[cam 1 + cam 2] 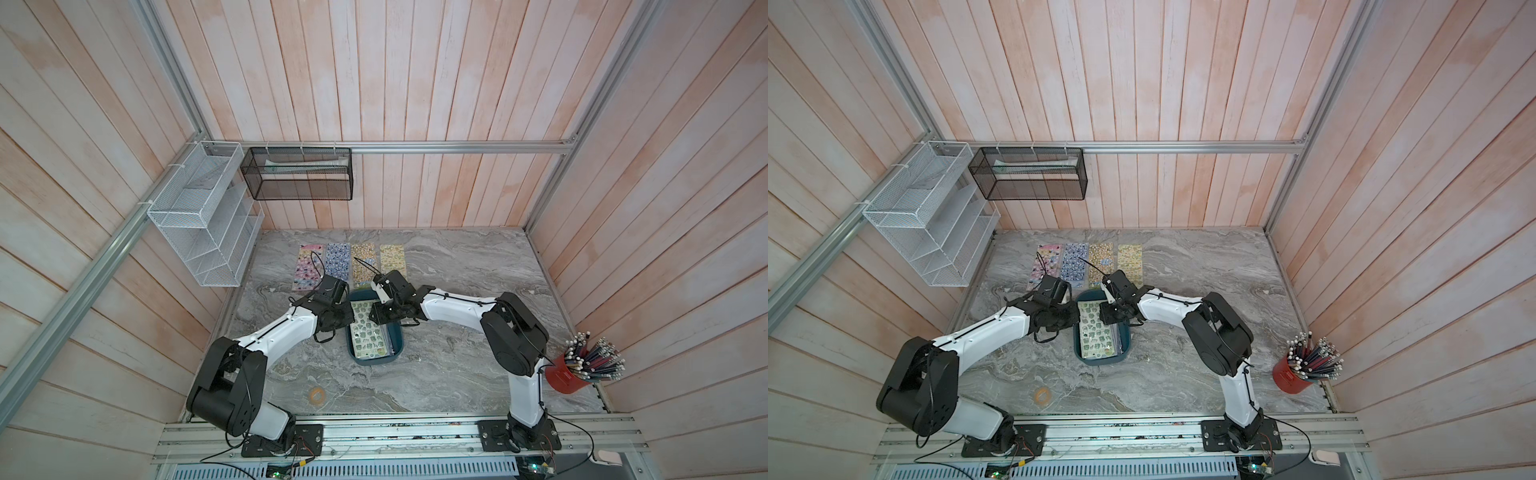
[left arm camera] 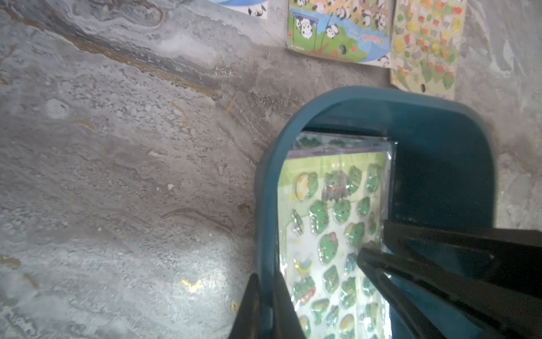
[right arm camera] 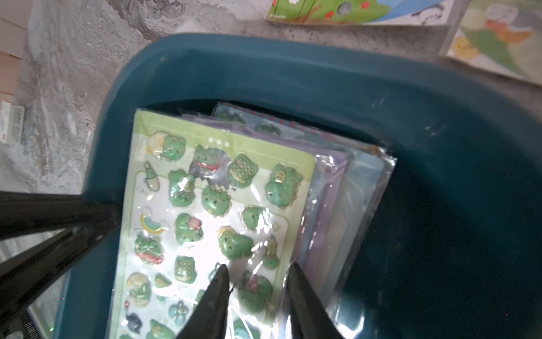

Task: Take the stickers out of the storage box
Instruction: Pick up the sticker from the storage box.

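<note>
Marble table with plank walls on three sides. White mesh rack and black mesh basket hang on the frame at the far-left corner, above the table. Left arm and right arm both reach in to mid-table and meet over the storage box.

The storage box is a teal tray, flat on the marble at mid-table, seen in both top views. It sits just in front of four sheets laid side by side along the far side. The far-right part of the box is hidden under the right wrist.

Red cup packed with pencils stands at the near-right edge, well apart from the box.

Stickers are stacked inside the box against its left wall, with bare box floor to their right. Top sheet is green with small green cartoon figures. Lilac and blue sheets fan out from under it.

Left gripper: fingers nearly together, clamped on the box's left wall. One finger is outside, the other inside beside the stack.

Right gripper: fingers part-way apart, tips down on the top sheet. One tip is on the sheet, the other at its right edge. Nothing visibly pinched between them.

Small ring lies flat on the marble near the front, away from both arms.
</note>
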